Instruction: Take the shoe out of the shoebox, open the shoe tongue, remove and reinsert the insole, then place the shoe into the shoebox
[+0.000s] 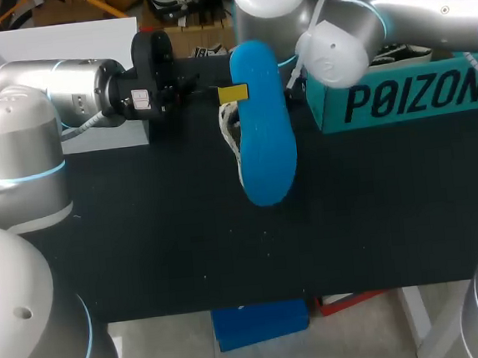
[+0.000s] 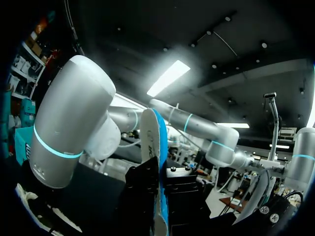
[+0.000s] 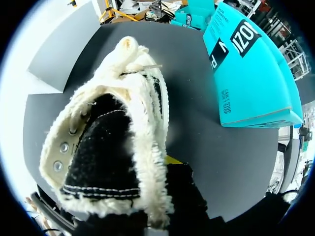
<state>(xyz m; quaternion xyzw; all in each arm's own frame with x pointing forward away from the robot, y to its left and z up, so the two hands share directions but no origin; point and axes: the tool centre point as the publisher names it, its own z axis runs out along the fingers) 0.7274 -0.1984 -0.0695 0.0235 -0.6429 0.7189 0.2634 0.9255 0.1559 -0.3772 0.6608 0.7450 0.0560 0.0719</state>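
Note:
A blue insole (image 1: 264, 126) hangs above the black table (image 1: 144, 237), blue face towards the head camera, the cream-edged shoe showing at its side. My left gripper (image 1: 231, 93) is shut on the insole's edge; in the left wrist view the white-and-blue insole runs up from between its fingers. My right arm (image 1: 336, 49) comes in behind the insole, its gripper hidden there. In the right wrist view the right gripper (image 3: 165, 164) is shut on the cream fleece collar (image 3: 147, 147), with the black tongue (image 3: 106, 147) beside it. The teal shoebox (image 1: 399, 94) (image 3: 251, 69) stands at the back right.
A white sheet or lid (image 1: 51, 40) (image 3: 64, 49) lies at the table's back left, behind my left arm.

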